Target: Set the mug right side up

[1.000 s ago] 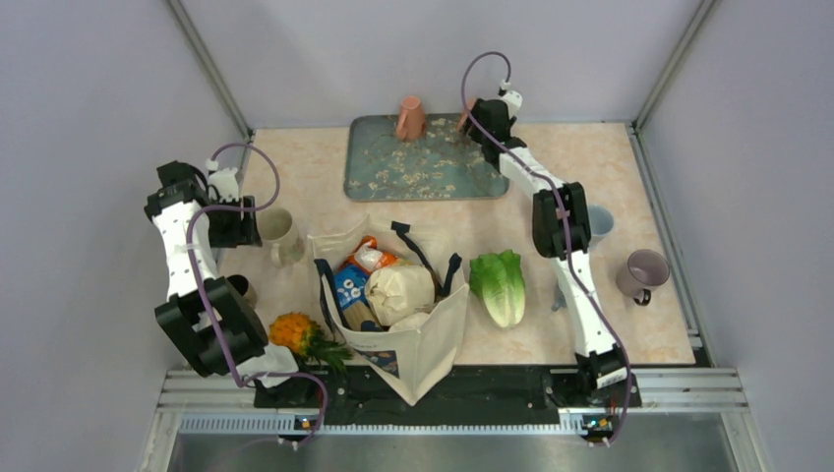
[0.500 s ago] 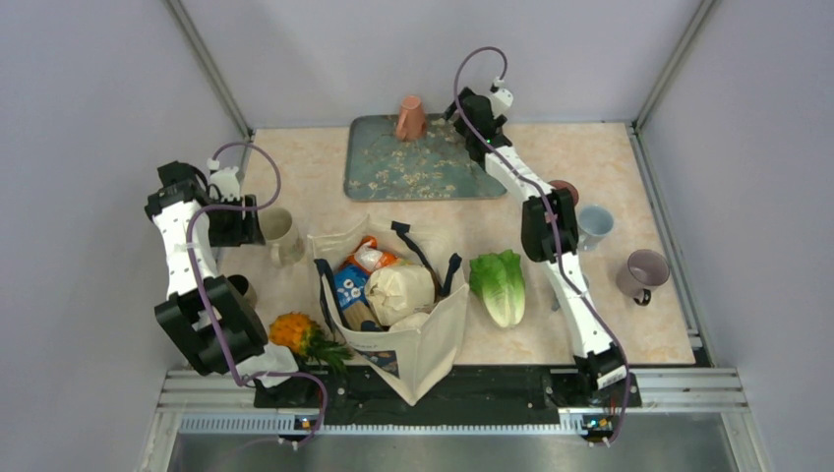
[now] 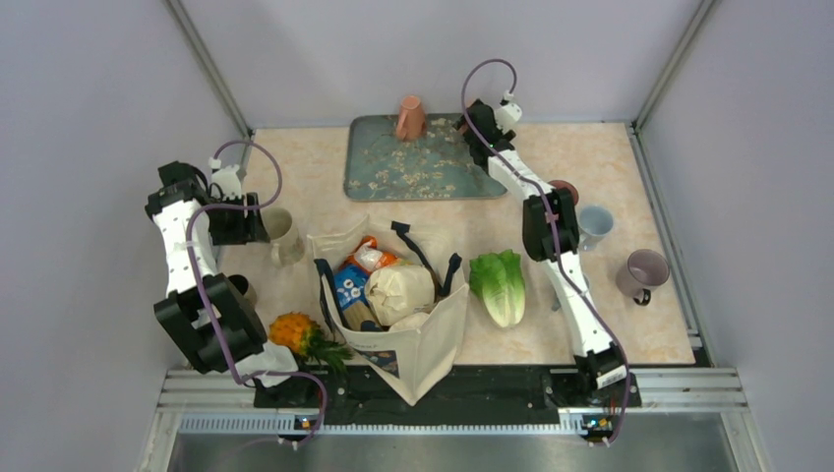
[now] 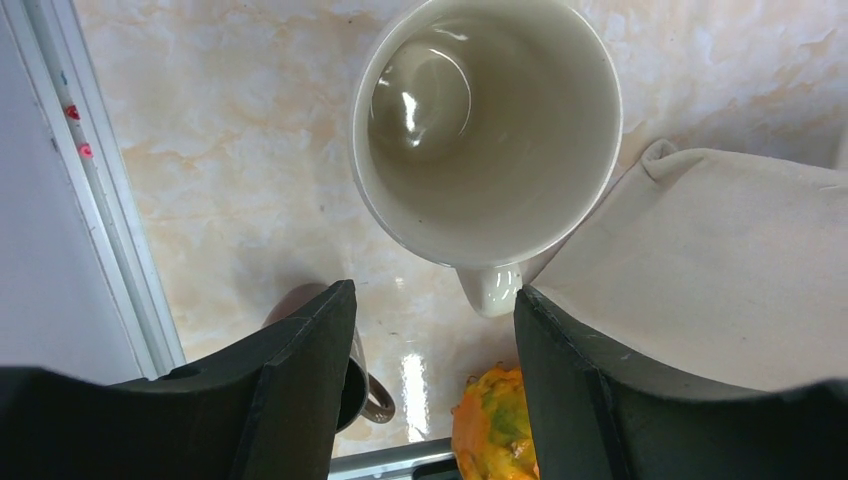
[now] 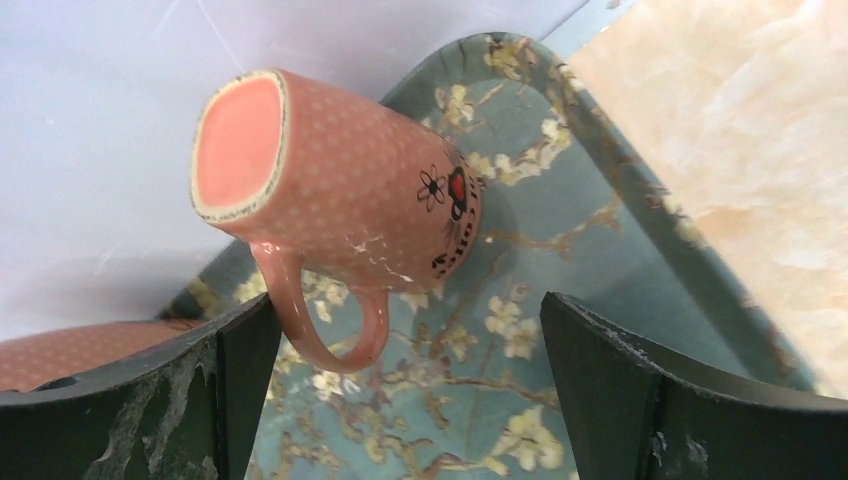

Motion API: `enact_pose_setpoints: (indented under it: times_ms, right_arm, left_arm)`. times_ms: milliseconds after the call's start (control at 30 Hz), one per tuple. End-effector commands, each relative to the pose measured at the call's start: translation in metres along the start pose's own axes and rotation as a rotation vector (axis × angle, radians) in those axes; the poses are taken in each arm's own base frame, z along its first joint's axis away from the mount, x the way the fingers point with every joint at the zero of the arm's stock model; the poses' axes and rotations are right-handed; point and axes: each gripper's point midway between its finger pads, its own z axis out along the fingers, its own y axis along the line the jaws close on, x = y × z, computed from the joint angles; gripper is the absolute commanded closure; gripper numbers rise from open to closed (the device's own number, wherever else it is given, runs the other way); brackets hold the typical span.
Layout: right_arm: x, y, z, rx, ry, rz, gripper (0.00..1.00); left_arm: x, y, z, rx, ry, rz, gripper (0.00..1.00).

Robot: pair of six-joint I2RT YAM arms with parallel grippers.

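Observation:
A pink speckled mug (image 3: 410, 118) stands upside down at the back edge of the floral tray (image 3: 423, 172), base up and rim on the tray. In the right wrist view the mug (image 5: 340, 190) lies just ahead of my right gripper (image 5: 410, 310), its handle (image 5: 320, 320) pointing towards the left finger. That gripper (image 3: 472, 123) is open and holds nothing. My left gripper (image 4: 435, 300) is open over an upright cream mug (image 4: 490, 130), whose handle sits just beyond the fingertips.
A full tote bag (image 3: 403, 315) stands at front centre, with a lettuce (image 3: 500, 285) to its right and an orange fruit (image 3: 293, 329) to its left. Blue (image 3: 597, 224) and purple (image 3: 644, 270) mugs stand at the right. Another pink speckled surface (image 5: 70, 345) shows behind my right gripper's left finger.
The right gripper's jaws have opened wider, and its wrist has shifted a little at the tray's back right corner. The left arm has not moved.

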Motion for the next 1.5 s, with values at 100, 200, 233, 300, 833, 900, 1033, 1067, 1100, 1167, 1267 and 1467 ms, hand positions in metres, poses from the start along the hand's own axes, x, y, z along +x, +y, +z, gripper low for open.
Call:
enact_pose_setpoints:
  times_ms: [100,200,233,300,833,900,1033,1067,1100,1167,1267,1467]
  right_arm:
    - [-0.048,0.002,-0.021,0.020,-0.031,-0.201,0.01]
    - [-0.049,0.003,-0.024,0.008,-0.022,-0.277,0.01]
    - [-0.048,0.006,-0.023,-0.013,-0.020,-0.307,0.01]
    - [-0.046,0.013,-0.021,-0.068,-0.019,-0.375,0.01]
    - [-0.034,0.009,0.000,-0.108,-0.043,-0.530,0.34]
    - [-0.032,0.004,0.002,-0.099,-0.031,-0.534,0.34]
    - [-0.024,0.000,0.006,-0.111,-0.013,-0.553,0.35]
    - [-0.024,0.000,0.006,-0.113,-0.015,-0.557,0.37]
    - [-0.024,0.001,0.006,-0.118,-0.018,-0.564,0.41]
    - [-0.026,0.006,0.006,-0.139,-0.023,-0.573,0.49]
    - [-0.034,0.009,0.004,-0.136,-0.046,-0.581,0.83]
    - [-0.057,0.031,-0.010,-0.189,-0.081,-0.613,0.99]
  left_arm:
    - [-0.015,-0.002,-0.001,0.030,-0.048,-0.008,0.35]
    - [-0.016,-0.002,-0.001,0.029,-0.050,-0.005,0.35]
    - [-0.016,-0.002,-0.001,0.029,-0.049,-0.004,0.35]
    - [-0.016,-0.001,-0.002,0.027,-0.048,-0.003,0.35]
    - [-0.016,0.000,-0.005,0.018,-0.044,0.014,0.36]
    - [-0.016,-0.001,-0.005,0.019,-0.044,0.012,0.36]
    - [-0.018,-0.001,-0.007,0.021,-0.047,0.014,0.36]
    - [-0.018,-0.001,-0.007,0.019,-0.048,0.016,0.36]
    - [-0.019,-0.001,-0.008,0.018,-0.049,0.016,0.36]
    - [-0.019,-0.001,-0.008,0.020,-0.050,0.018,0.36]
    - [-0.019,-0.002,-0.010,0.022,-0.051,0.019,0.36]
    - [-0.020,-0.006,-0.014,0.032,-0.061,0.024,0.36]
